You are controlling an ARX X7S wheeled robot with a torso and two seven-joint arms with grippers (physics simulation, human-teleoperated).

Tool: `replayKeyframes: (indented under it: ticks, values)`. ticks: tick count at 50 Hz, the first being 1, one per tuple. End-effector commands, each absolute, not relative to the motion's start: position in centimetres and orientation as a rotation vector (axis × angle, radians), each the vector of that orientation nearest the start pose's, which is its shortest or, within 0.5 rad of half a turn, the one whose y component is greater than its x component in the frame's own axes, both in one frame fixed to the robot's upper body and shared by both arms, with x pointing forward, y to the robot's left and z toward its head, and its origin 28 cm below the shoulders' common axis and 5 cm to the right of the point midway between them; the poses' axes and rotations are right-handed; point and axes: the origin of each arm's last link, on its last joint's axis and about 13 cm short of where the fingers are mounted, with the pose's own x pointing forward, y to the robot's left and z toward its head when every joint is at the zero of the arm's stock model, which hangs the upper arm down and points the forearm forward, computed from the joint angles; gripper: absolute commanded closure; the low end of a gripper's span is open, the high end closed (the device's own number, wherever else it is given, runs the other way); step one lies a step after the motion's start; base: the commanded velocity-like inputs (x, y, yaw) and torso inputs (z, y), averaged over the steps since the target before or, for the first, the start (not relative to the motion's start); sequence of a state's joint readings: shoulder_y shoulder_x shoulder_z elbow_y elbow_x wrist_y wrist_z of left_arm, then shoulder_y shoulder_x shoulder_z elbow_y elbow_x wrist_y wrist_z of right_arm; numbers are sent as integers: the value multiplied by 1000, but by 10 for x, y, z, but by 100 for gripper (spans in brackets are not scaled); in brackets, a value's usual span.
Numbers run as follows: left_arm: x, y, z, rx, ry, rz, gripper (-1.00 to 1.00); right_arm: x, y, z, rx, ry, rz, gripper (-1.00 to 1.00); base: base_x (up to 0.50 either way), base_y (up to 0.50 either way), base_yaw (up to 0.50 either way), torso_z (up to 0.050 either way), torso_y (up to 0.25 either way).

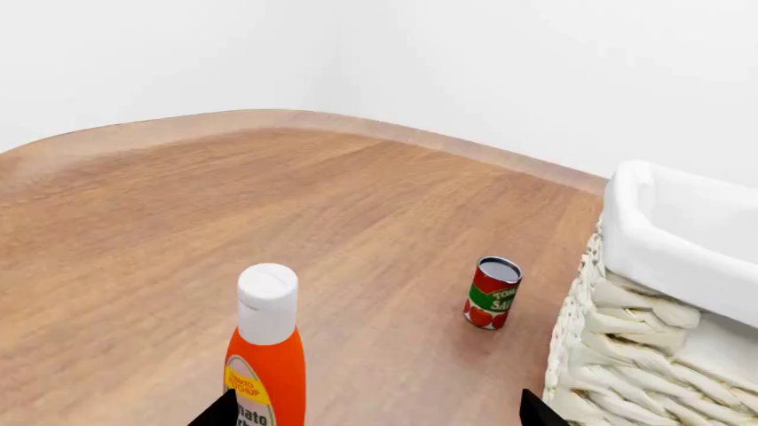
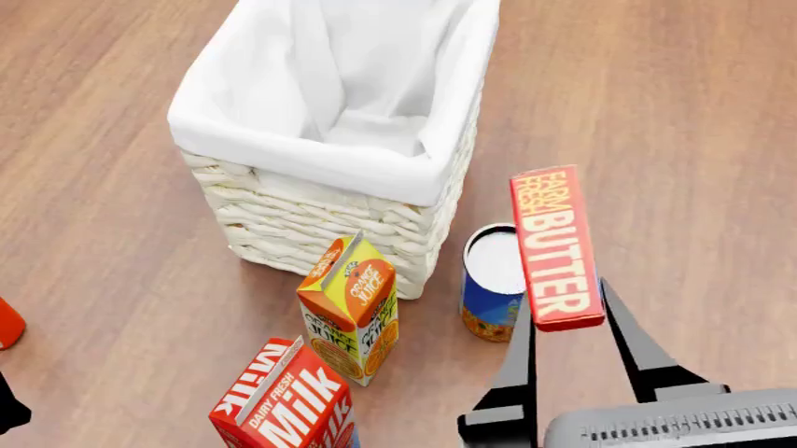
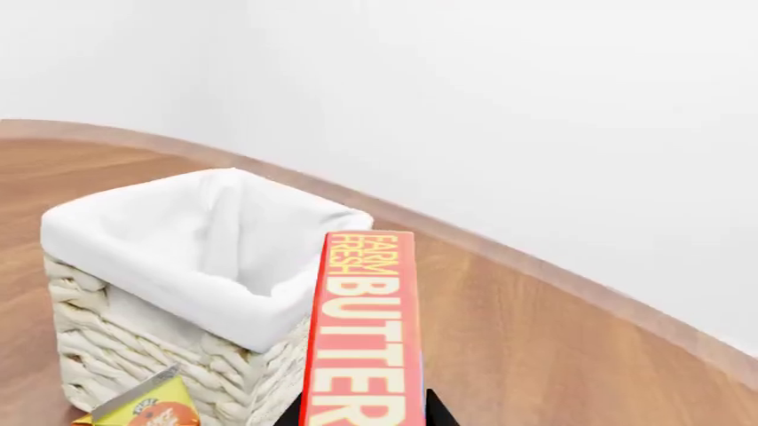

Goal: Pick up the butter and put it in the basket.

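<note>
Closest to my head camera, my right gripper (image 2: pixel 570 327) is clamped on the lower end of the butter (image 2: pixel 555 246), one dark finger on each long side, so the slim red box stands lengthwise out of the jaws, lifted clear of the table (image 2: pixel 697 140). Gripping it by one end leaves most of its length free to go over a rim first, which I judge suits a drop into a tall container. Below the butter stands a blue can (image 2: pixel 494 297) with a pale top, and just beside that the orange juice carton (image 2: pixel 351 306); the milk carton (image 2: pixel 284 403) sits nearer me, at the bottom edge. Beyond them is the basket (image 2: pixel 327 217), its white liner folded over the rim and its mouth open and unobstructed. The butter is off to the basket's right, not yet over the opening, so the carry across remains. My left gripper (image 1: pixel 376 410) shows only two dark fingertips set wide apart, holding nothing, parked near an orange sauce bottle (image 1: pixel 266 355) and a small tomato can (image 1: pixel 492 293), out of the way.
</note>
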State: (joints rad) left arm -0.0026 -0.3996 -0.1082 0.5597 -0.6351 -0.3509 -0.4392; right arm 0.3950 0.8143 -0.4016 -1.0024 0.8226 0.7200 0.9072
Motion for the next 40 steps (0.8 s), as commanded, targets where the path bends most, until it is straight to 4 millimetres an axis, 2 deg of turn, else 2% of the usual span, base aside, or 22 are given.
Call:
replayKeyframes:
  ticks: [1, 5, 11, 18, 40]
  values:
    - [197, 266, 125, -199, -153, 223, -100, 163, -127, 218, -266, -306, -64, 100, 0, 0, 0, 0, 0]
    - [197, 266, 125, -198, -153, 221, -100, 167, -134, 220, -252, -296, -86, 100, 0, 0, 0, 0, 3]
    - [198, 265, 124, -195, -151, 217, -100, 179, -147, 217, -110, -266, -80, 100, 0, 0, 0, 0, 0]
    - [198, 265, 123, -193, -149, 217, -100, 191, -154, 219, -45, -259, -60, 100, 0, 0, 0, 0, 1]
    - [197, 263, 122, -189, -150, 212, -100, 233, -173, 257, 33, -225, -73, 100, 0, 0, 0, 1, 1]
